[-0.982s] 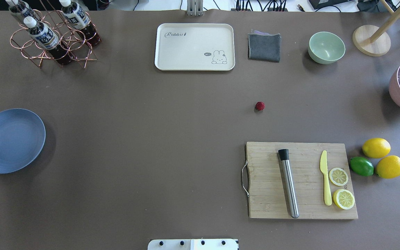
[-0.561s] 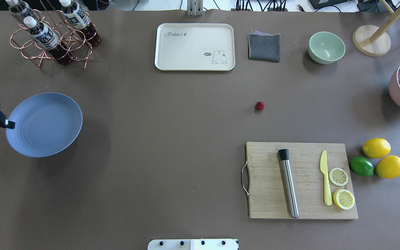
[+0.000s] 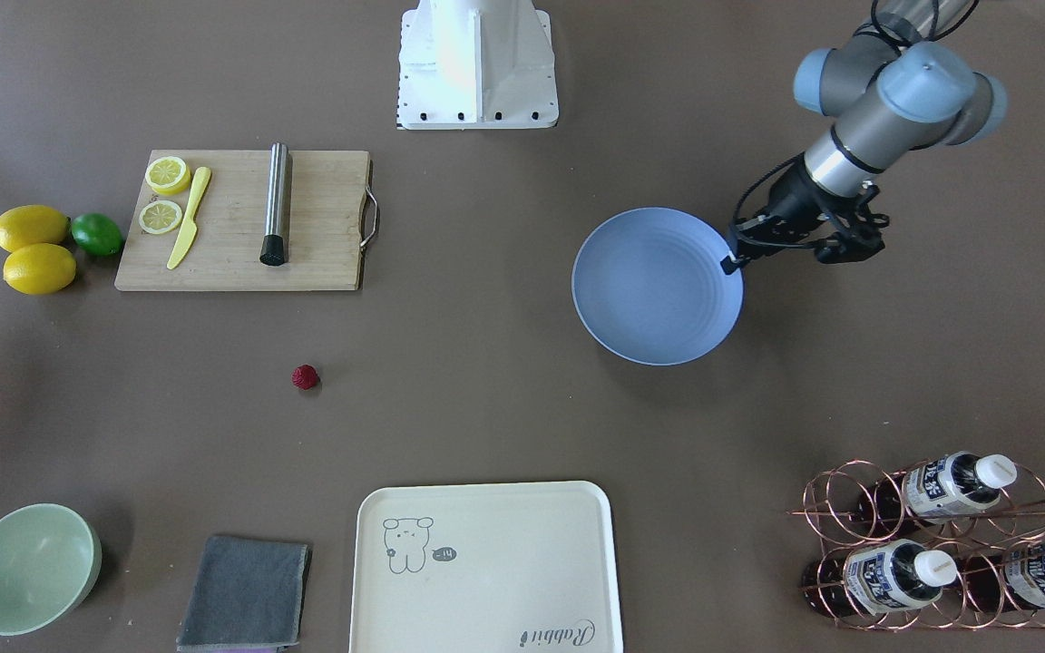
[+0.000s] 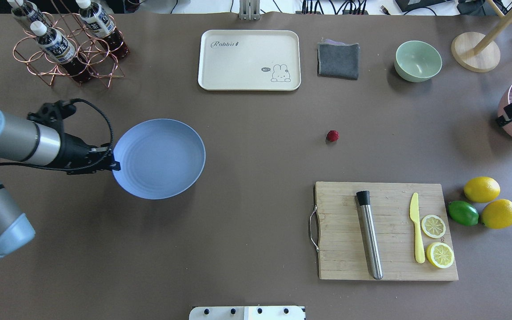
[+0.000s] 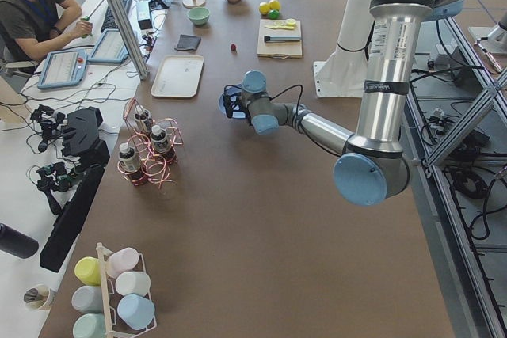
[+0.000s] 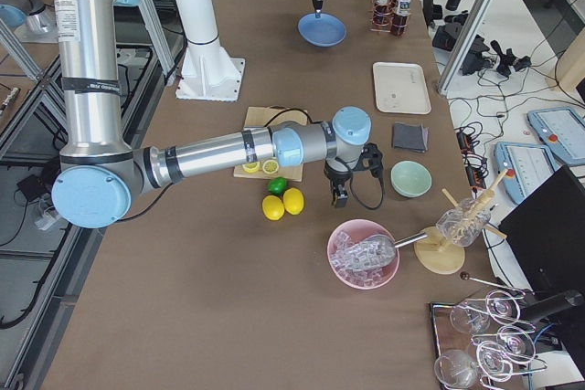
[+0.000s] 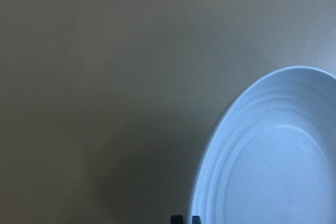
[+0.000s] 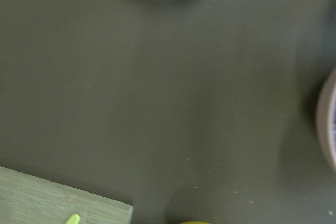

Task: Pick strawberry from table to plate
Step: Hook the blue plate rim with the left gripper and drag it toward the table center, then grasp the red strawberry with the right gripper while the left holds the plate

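Observation:
The strawberry (image 4: 332,136) is a small dark-red berry lying alone on the table (image 4: 256,213), right of centre; it also shows in the front-facing view (image 3: 305,376). My left gripper (image 4: 114,164) is shut on the left rim of the light-blue plate (image 4: 159,158), holding it just above the table, left of centre, and far from the berry. In the left wrist view the plate (image 7: 273,166) fills the lower right. My right gripper (image 6: 340,196) hangs over the table's right end near the pink bowl. Its jaws are wide open.
A cutting board (image 4: 385,266) with a steel muddler, a yellow knife and lemon slices lies near right. Lemons and a lime (image 4: 463,212) sit beside it. Along the far edge stand a cream tray (image 4: 249,60), grey cloth (image 4: 338,60), green bowl (image 4: 417,61) and bottle rack (image 4: 67,42).
My left arm has carried the plate rightward from the table's left edge toward the middle. A dark part of the right arm has come in at the right edge. The strawberry stays put.

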Controlling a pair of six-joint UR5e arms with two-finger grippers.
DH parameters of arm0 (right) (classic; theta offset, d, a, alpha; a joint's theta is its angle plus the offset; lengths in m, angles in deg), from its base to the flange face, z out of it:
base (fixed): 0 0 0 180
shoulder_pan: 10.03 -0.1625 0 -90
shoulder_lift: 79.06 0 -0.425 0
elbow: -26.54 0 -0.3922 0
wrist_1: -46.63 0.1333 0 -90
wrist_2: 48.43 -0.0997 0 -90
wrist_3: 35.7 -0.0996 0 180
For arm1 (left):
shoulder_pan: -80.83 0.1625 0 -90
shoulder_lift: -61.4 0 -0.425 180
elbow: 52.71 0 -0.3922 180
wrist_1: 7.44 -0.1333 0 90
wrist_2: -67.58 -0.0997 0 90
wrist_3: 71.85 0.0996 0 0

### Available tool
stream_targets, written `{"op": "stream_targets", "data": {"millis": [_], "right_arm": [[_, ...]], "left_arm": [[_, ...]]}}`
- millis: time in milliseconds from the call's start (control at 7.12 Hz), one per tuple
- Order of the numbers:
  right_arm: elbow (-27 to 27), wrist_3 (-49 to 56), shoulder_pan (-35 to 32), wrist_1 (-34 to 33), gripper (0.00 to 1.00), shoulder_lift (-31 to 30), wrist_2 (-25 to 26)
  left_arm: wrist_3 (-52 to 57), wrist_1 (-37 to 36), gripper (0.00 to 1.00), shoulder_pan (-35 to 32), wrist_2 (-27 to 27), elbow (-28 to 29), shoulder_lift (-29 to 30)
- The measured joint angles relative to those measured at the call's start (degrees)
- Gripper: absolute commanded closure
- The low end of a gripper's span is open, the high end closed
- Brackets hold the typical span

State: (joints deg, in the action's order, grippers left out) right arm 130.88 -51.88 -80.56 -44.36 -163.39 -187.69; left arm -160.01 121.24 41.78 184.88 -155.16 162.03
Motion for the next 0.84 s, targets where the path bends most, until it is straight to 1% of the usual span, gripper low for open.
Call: {"op": "stream_targets", "data": {"millis": [281,421,561,702,842], "right_arm": [[0.2,-11.6,8.9,0.2,0.0,6.9,2.5],[-0.7,-15.4,12.7,1.5,0.0,9.5,4.2],[-2.3,-19.9,15.9,5.5,0.0,11.1,5.7],[-5.3,-26.1,19.3,11.6,0.01,12.7,8.2],[-9.3,-31.5,22.1,16.7,0.02,15.0,10.8]], "left_arm": [[-6.0,-6.3,1.0,7.7,-7.5,0.4,7.8],[-8.2,-7.8,1.0,11.3,-10.7,1.4,10.9],[-10.2,-8.3,1.0,13.5,-12.9,3.3,13.7],[-11.5,-8.5,1.0,14.9,-14.5,5.3,15.9],[-12.0,-8.5,1.0,16.0,-15.7,6.1,16.9]]}}
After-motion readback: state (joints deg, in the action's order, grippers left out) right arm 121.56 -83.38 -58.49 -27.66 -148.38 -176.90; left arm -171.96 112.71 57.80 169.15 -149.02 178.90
